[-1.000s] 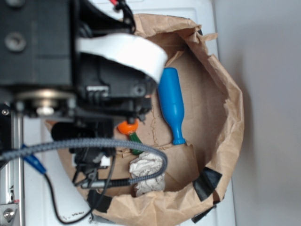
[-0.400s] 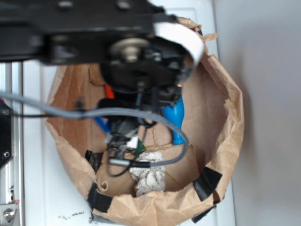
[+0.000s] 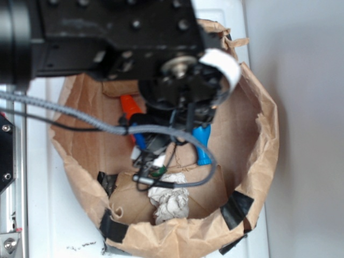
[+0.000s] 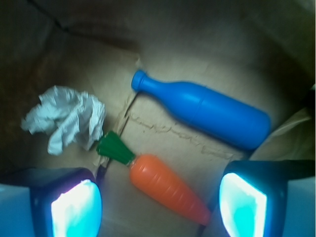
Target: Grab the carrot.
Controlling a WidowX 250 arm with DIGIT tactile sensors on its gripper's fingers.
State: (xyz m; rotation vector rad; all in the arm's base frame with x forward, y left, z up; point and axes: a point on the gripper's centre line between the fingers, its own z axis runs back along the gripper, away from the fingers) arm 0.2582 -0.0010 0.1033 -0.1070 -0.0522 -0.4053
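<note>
Hovering over the paper bag [image 3: 266, 134], gripper [image 4: 158, 200] spread wide, nothing held. Carrot [image 4: 165, 187] lies on the bag floor between the fingers [image 4: 74, 207], untouched, tip at 5 o'clock, green stem at 10. Paper ball [image 4: 66, 118] just beyond the stem; blue bottle [image 4: 207, 111] farther, at 1 o'clock.

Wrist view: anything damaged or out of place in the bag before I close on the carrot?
Nothing spilled. The brown bag's floor has a torn, ragged seam running between the carrot and the blue bottle; a crumpled white paper ball lies by the carrot's green stem.
</note>
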